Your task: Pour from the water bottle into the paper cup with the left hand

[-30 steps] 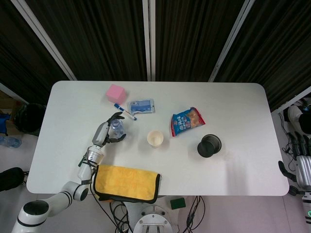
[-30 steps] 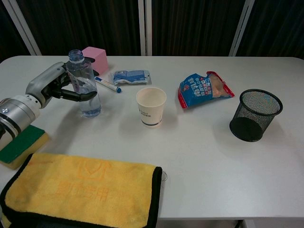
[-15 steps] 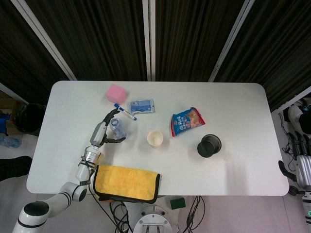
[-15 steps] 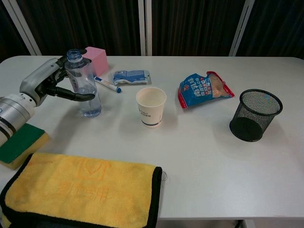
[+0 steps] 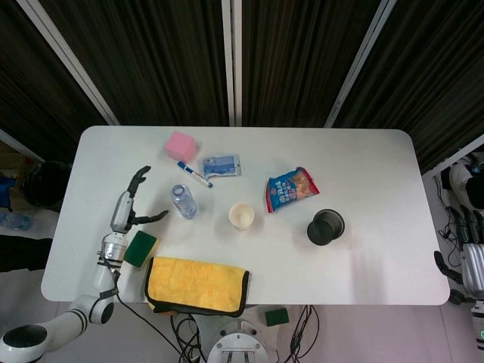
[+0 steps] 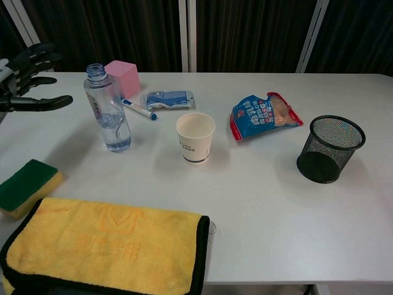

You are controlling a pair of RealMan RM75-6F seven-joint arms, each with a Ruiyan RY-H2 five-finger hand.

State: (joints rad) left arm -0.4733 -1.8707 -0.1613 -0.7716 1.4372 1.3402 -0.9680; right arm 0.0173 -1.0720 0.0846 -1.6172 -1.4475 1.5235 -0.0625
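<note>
The clear water bottle [image 6: 109, 114] stands upright and uncapped on the white table [image 6: 258, 203], partly filled; from above it shows as bottle [image 5: 184, 201]. The paper cup [image 6: 195, 138] stands upright to its right, also seen as cup [image 5: 241, 215]. My left hand [image 6: 27, 80] hovers well left of the bottle with its fingers spread and nothing in it; the head view shows this left hand [image 5: 132, 206] apart from the bottle. My right hand [image 5: 467, 234] hangs off the table's right side, fingers straight, holding nothing.
A green-and-yellow sponge [image 6: 27, 186] and a yellow towel [image 6: 104, 249] lie at the front left. A pink cube [image 6: 121, 77], marker [image 6: 139, 110] and blue packet [image 6: 169, 98] sit behind the bottle. A snack bag [image 6: 264, 115] and black mesh cup [image 6: 328, 149] are to the right.
My left hand has let go of the bottle and drawn back to the left, uncovering the sponge. The bottle stays standing where it was.
</note>
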